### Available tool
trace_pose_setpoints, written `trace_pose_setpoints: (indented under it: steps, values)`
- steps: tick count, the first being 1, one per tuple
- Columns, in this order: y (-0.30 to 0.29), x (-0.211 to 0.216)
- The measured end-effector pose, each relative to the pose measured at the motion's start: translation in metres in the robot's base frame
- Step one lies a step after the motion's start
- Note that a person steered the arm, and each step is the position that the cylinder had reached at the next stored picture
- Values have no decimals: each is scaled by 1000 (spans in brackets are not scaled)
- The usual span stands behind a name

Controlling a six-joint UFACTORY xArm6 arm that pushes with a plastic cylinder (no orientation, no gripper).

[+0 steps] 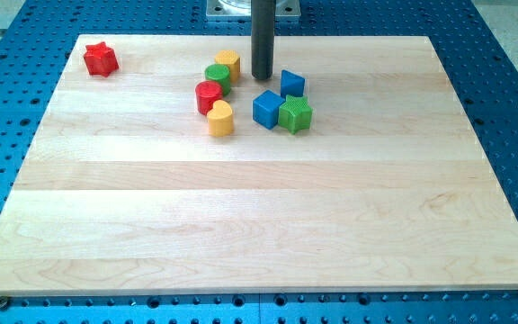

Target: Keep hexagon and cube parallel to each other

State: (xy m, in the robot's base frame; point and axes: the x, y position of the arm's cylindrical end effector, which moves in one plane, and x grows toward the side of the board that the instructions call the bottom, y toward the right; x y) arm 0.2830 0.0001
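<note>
My tip rests on the wooden board near the view's top, between two groups of blocks. To its right lie a small blue block, a blue cube and a green star-like block, the last two touching. To its left lie a yellow hexagon, a green cylinder, a red cylinder and a yellow heart-shaped block, packed close together. The tip touches no block; the small blue block is nearest, just to its right.
A red star block sits alone at the board's top left corner. The board lies on a blue perforated table. The arm's metal base shows at the view's top edge.
</note>
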Motion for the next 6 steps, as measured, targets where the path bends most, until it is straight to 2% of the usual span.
trace_pose_setpoints:
  steps: [1, 2, 3, 4, 5, 6]
  values:
    - [-92, 37]
    - [-140, 41]
    - [-88, 20]
    - [-9, 10]
    - [36, 9]
    - [-16, 37]
